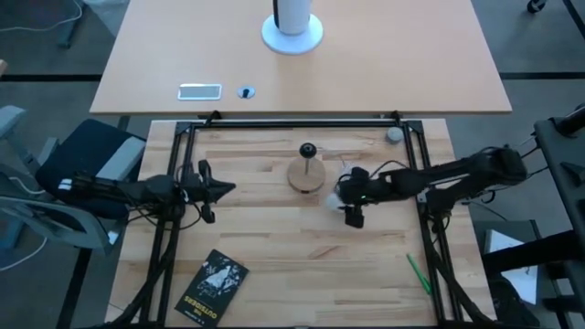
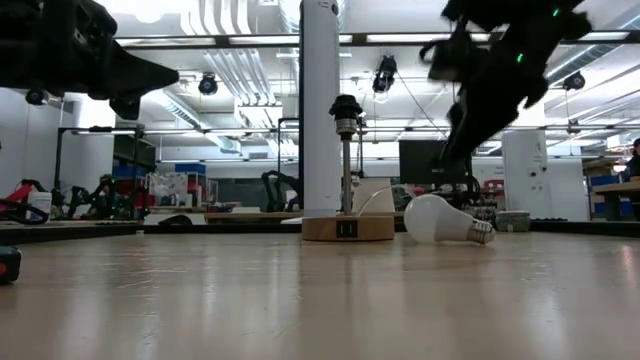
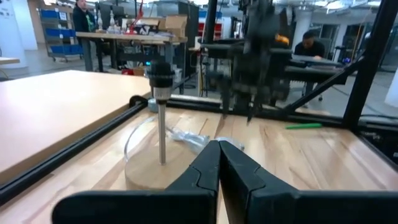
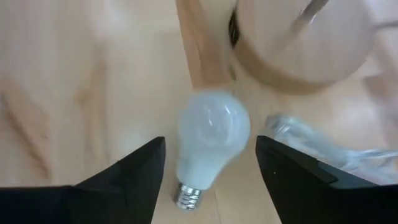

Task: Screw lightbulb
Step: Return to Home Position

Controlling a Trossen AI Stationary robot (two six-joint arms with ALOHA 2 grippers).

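1. White frosted lightbulb (image 2: 440,220) lies on its side on the wooden counter (image 1: 274,247), just beside the lamp's round wooden base (image 1: 306,175). It is not screwed in, and the socket (image 2: 346,108) on top of the post is bare.
2. Right end effector (image 1: 352,210) hangs over the lightbulb with fingers (image 4: 134,171) spread wide on either side, gripping nothing and not touching it.
3. Left end effector (image 3: 218,163) sits left of the lamp, well apart, with fingers pressed together and empty.
4. Step in hand, my read: release is done and the arms go to rest.
5. Next move calls for a straight lift clear of the lightbulb. It will likely roll if clipped.
6. In the way are the lamp post close by and a crumpled clear wrapper (image 3: 186,138) beside the base.
7. A book (image 1: 212,285) and a green pen (image 1: 419,274) lie at the near edge, well clear.
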